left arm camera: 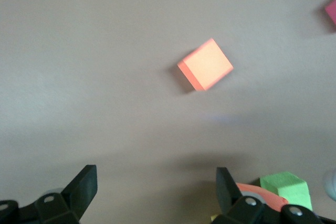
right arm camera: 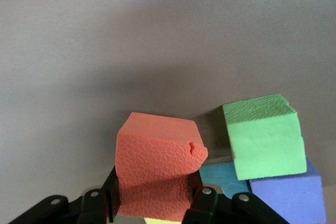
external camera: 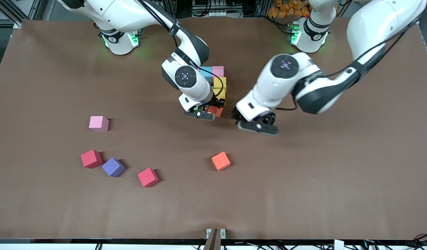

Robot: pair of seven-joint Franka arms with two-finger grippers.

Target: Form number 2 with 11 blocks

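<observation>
Right gripper [right arm camera: 157, 203] clamping orange cube [right arm camera: 156, 163] at near edge of half-built number 2 [external camera: 218, 82], mid tabletop [external camera: 43, 208]. Risk: cube nudging green cube [right arm camera: 265, 137] w/ misalignment on release. Left gripper [left arm camera: 155, 190] hovering wide open, empty, over bare tabletop; spare orange cube [external camera: 221, 161] lying loose, nearer cam.

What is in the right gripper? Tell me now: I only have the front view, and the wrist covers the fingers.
Observer: The right gripper is shut on an orange cube, right beside a green cube.
Operator: Good. Now report the left gripper's state.
Observer: The left gripper is open with nothing between its fingers. Its camera shows the loose orange cube lying on the table.
</observation>
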